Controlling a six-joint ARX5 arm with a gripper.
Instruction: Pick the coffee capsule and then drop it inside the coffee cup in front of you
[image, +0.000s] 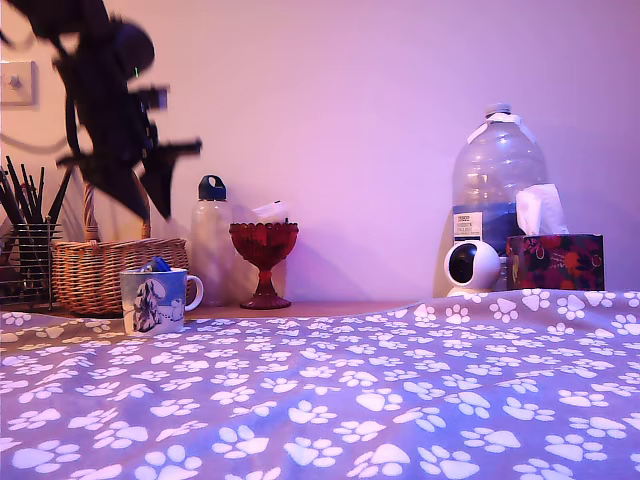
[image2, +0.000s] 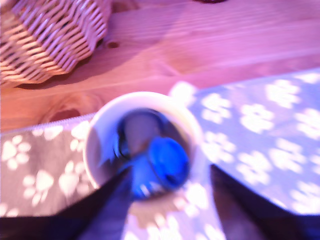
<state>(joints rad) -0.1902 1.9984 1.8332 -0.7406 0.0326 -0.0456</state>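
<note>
Coffee cup (image: 153, 300): white mug with dog picture, sitting near the paw-print cloth's (image: 380, 400) far edge at the exterior view's left, just in front of the wicker basket (image: 115, 272). Coffee capsule (image2: 167, 161): blue, lying inside the cup with others. Gripper (image2: 167, 200): hanging above the cup, fingers spread apart and holding nothing.

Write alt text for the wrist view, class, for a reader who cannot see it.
A blue coffee capsule lies inside the white coffee cup, seen blurred from above between the open gripper. A wicker basket sits beyond.
</note>
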